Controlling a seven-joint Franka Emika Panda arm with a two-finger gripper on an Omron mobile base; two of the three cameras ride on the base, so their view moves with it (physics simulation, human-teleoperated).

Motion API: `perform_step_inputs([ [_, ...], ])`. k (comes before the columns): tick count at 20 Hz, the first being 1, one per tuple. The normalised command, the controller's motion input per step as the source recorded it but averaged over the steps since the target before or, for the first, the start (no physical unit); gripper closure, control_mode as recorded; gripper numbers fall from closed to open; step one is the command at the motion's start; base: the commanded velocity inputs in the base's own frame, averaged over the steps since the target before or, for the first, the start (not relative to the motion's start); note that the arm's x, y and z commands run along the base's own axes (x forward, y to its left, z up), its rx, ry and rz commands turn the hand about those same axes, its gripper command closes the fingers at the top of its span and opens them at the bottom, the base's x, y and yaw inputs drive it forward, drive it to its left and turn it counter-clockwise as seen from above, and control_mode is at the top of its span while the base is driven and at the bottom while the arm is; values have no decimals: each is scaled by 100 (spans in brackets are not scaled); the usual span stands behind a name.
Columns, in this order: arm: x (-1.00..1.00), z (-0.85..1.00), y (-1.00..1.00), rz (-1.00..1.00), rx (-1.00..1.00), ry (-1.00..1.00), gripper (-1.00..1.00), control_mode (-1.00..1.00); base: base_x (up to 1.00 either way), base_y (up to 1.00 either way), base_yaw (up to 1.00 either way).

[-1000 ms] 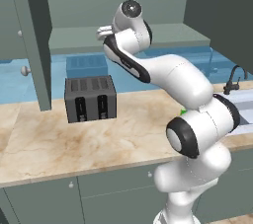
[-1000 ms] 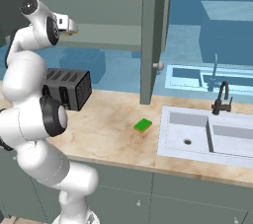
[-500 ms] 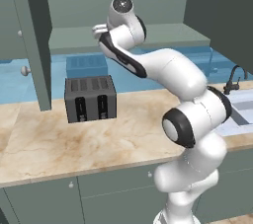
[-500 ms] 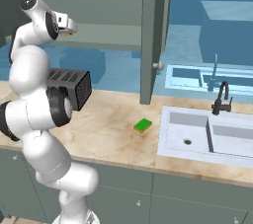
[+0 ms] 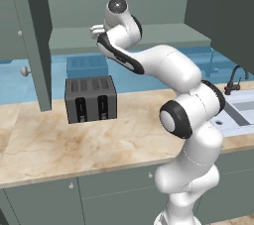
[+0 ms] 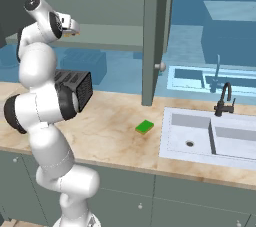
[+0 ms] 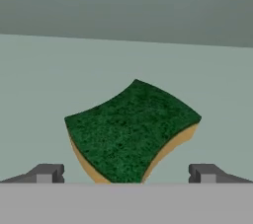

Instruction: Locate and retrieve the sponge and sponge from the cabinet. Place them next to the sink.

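Tool [image 7: 126, 173] was spread wide, gripping nothing, fingertips [image 7: 47, 172] either side of the dark-topped sponge [image 7: 131, 131] without touching it. That sponge lay flat on the cabinet shelf [image 7: 49, 80], green face up, yellow underside showing at its edge. Arm [image 5: 163, 68] reached up into the open cabinet [image 5: 134, 1], hand at shelf level. Cabinet door [image 6: 152, 36] stood open, round knob [image 6: 160, 66] on it. Below the cabinet: toaster [image 5: 91, 99] on the worktop [image 5: 59, 144]. Bright green sponge [image 6: 145, 127] lay on the worktop below the cabinet door, just beside the sink [image 6: 210, 136], apart from its rim. Faucet [image 6: 224, 100] behind the basin.
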Motion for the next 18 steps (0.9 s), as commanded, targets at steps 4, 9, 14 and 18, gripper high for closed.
perform_step_inputs([
  [4, 35, -9, -2, 0, 0, 0, -100, -100, 0, 0, 0],
  [9, 31, -4, 0, 0, 0, 0, -100, -100, 0, 0, 0],
  [14, 16, -6, 2, 0, 0, 0, 100, -100, 0, 0, 0],
  [18, 7, -7, 0, 0, 0, 0, 100, -100, 0, 0, 0],
])
